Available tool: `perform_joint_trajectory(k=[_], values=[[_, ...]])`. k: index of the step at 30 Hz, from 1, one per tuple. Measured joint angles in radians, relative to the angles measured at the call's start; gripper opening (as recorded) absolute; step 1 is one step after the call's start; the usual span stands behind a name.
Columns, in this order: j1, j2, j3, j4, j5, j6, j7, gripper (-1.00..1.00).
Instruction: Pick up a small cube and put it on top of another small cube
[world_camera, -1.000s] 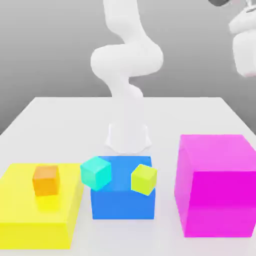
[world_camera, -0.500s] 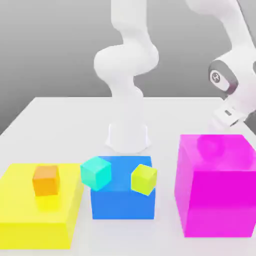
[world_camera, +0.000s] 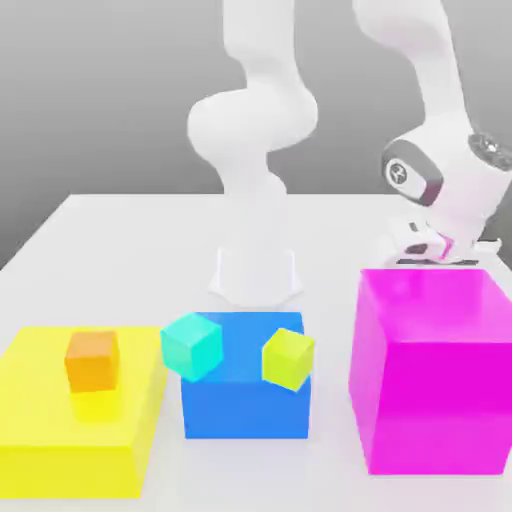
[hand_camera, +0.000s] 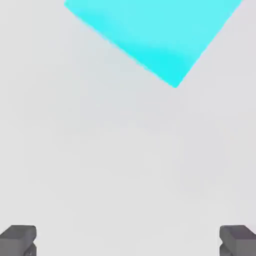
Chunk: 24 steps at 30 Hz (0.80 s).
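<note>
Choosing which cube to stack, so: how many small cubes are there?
3 in the exterior view: orange cube on the yellow block; teal cube and lime cube on the blue block. Others may hide behind the magenta block.

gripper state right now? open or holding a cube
Gripper: open, fingers spread wide with nothing between them; a cyan block lies ahead on the table, untouched.

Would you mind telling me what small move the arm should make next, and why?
Probably slide the open gripper across toward the plain cyan block: in the hand view the block lies well away from the gap between the fingertips, so closing now would grasp nothing.
</note>
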Motion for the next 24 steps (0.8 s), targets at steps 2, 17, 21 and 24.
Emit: perform_joint_trajectory(k=[2, 17, 21, 24], values=[[-0.019, -0.008, -0.013, -0.002, -0.043, 0.04, 0.097, 0.0], [-0.121, 0.042, -0.055, -0.005, -0.355, 0.285, 0.631, 0.0], [-0.086, 0.113, -0.109, 0.009, -0.437, 0.342, 0.693, 0.0], [-0.037, 0.17, -0.173, 0.017, -0.496, 0.387, 0.735, 0.0]])
